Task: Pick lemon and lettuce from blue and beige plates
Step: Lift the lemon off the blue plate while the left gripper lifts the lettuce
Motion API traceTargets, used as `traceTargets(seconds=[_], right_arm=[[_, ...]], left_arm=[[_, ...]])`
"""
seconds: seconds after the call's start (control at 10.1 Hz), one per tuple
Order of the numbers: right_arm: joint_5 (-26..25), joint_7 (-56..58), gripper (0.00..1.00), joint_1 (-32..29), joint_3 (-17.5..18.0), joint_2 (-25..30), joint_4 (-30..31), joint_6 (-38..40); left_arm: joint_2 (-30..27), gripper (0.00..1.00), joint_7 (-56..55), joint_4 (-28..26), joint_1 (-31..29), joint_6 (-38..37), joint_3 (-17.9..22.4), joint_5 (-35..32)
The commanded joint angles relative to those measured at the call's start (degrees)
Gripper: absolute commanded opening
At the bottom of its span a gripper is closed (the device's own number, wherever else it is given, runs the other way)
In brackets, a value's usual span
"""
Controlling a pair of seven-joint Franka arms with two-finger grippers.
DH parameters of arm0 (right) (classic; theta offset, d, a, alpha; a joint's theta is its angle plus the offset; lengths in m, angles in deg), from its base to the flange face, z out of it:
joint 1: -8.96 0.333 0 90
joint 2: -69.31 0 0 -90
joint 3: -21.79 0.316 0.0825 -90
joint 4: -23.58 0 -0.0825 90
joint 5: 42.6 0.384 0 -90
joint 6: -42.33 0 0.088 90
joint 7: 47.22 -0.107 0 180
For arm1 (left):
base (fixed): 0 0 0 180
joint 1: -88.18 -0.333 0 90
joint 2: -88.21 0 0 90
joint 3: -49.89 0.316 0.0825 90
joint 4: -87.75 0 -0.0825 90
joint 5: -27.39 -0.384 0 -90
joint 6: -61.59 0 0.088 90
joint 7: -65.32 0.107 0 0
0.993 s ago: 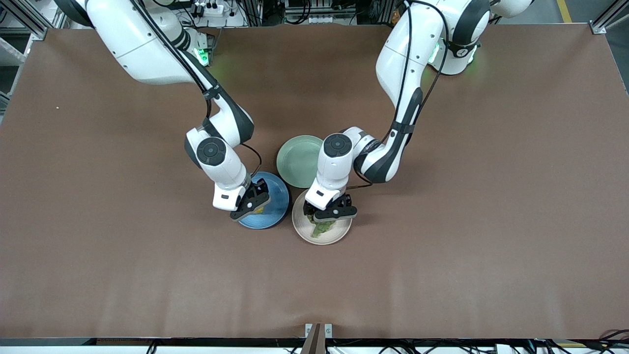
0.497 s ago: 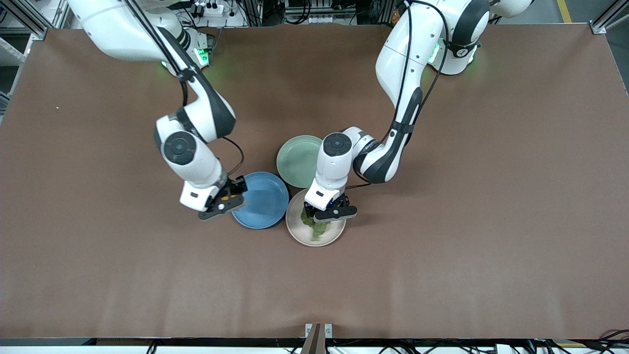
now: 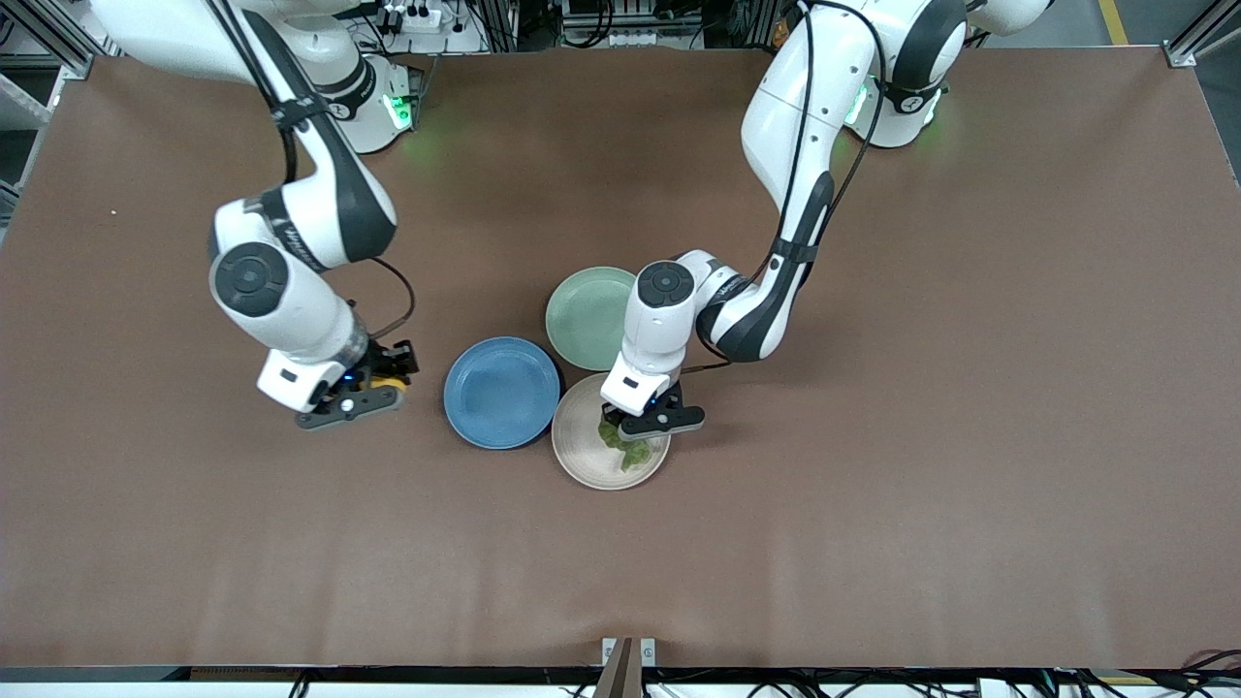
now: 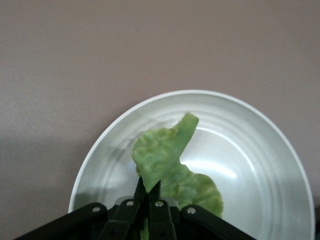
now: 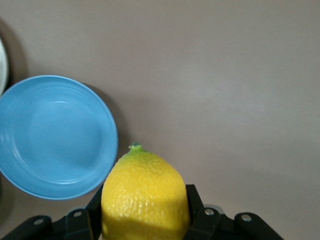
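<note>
Stretching across nearly the whole front view, the matte brown table (image 3: 873, 485) carries three round shallow plates clustered just below the frame's centre. Reaching down from the upper left of that frame, the white right arm (image 3: 291, 223) hangs its right gripper (image 3: 361, 388) over bare table, toward the right arm's end and apart from the plates; its fingers are clenched on the small oval yellow lemon with dimpled skin (image 3: 388, 384), which fills the lower middle of the right wrist view (image 5: 145, 195). Coming from the upper right of the front frame, the white left arm (image 3: 785, 184) holds its left gripper (image 3: 635, 425) over the pale beige round plate (image 3: 582, 456), fingers pinched tight on the crinkled green lettuce leaf (image 3: 625, 448); in the left wrist view the leaf (image 4: 165, 160) rises from the fingertips in the lower middle, inside the plate's pale rim (image 4: 100, 145), with more green lying lower over the dish. The mid-blue round plate (image 3: 501, 392) sits empty, touching or just beside the beige one, toward the right arm's end; the right wrist view shows it at the middle left (image 5: 50, 135). A pale mint-green round plate (image 3: 582, 315) lies farther from the front camera, just beside both.
</note>
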Motion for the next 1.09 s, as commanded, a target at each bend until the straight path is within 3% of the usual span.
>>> traceTargets(seconds=[0.0, 0.5, 0.7, 0.99], right_arm=[[1.0, 3.3, 0.16, -3.9, -0.2, 4.0, 3.7, 0.4], [1.0, 9.2, 0.16, -9.2, -3.7, 6.5, 6.0, 0.4], [1.0, 9.8, 0.16, -9.4, -7.1, 6.2, 7.1, -0.1], [1.0, 11.1, 0.17, -9.4, -7.6, 4.9, 10.9, -3.3]], left_arm=[[-4.4, 0.0, -1.8, -0.9, -0.2, -2.9, 0.6, -1.5], [-13.4, 0.0, 2.7, -0.9, -3.0, -18.5, 0.7, -1.7], [-17.0, 0.0, 8.2, -0.9, -6.7, -24.5, 0.0, -0.9], [-20.4, 0.0, 17.4, -0.9, -12.1, -31.0, -0.1, 2.1]])
